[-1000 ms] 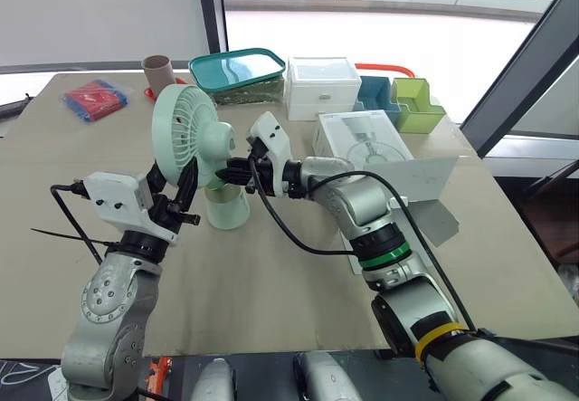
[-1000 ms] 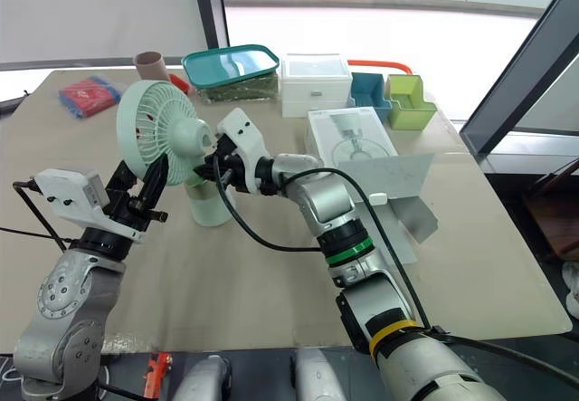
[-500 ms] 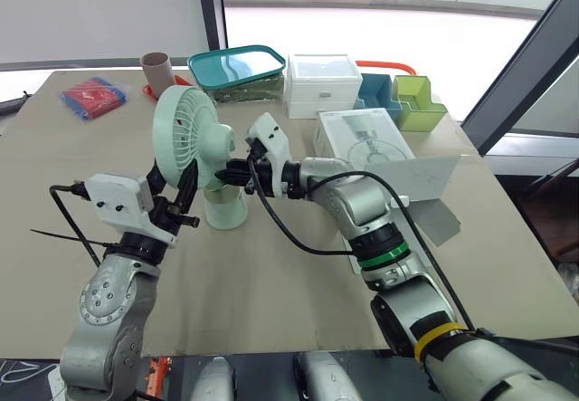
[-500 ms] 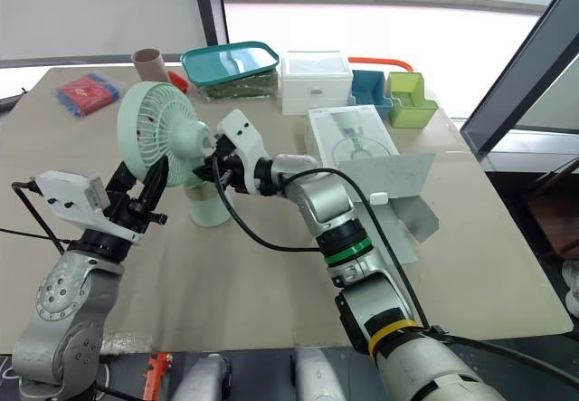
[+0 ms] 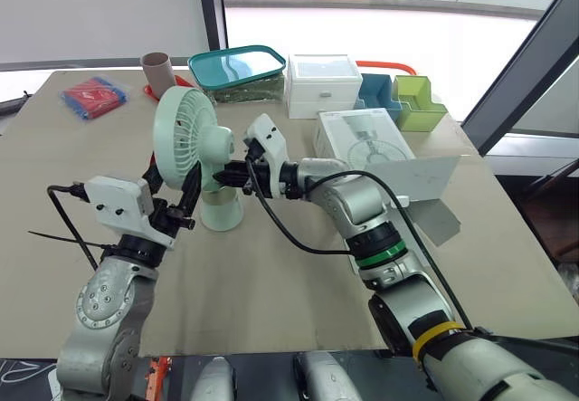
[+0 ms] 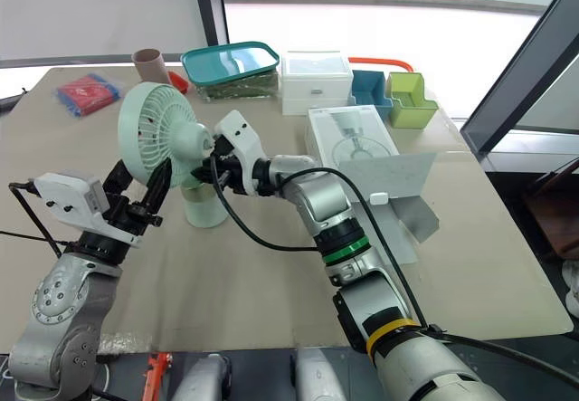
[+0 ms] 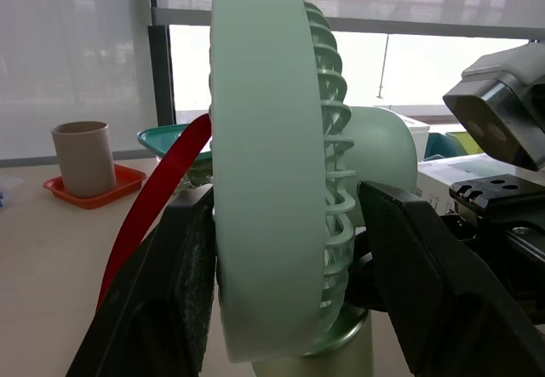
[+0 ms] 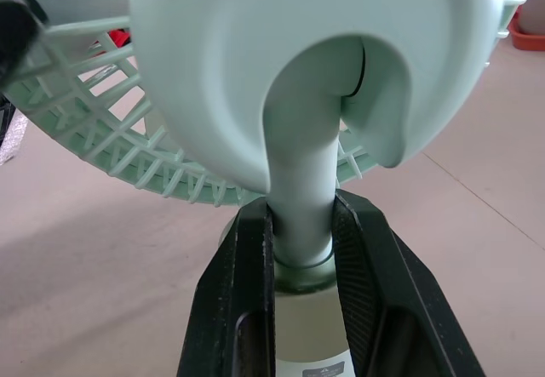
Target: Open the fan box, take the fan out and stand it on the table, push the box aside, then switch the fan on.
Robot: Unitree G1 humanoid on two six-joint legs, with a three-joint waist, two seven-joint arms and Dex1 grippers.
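A mint-green fan [image 5: 187,137] stands upright on a beige bench [image 5: 271,283], left of centre, its round base [image 5: 220,211] resting on the surface. The left gripper [image 5: 174,186] reaches in from the near left; its black fingers [image 7: 170,292] are opening around the grilled fan head, one against the front rim and one behind. The right gripper [image 8: 302,224] comes in from the right, its fingers [image 8: 243,292] pinched on the slim neck just above the base. The white fan box [image 5: 362,143] lies open to the right of the fan, one flap [image 5: 425,179] raised. Along the far edge sit a teal container [image 5: 237,68], a white storage box [image 5: 321,84] and a brown cup [image 5: 157,71].
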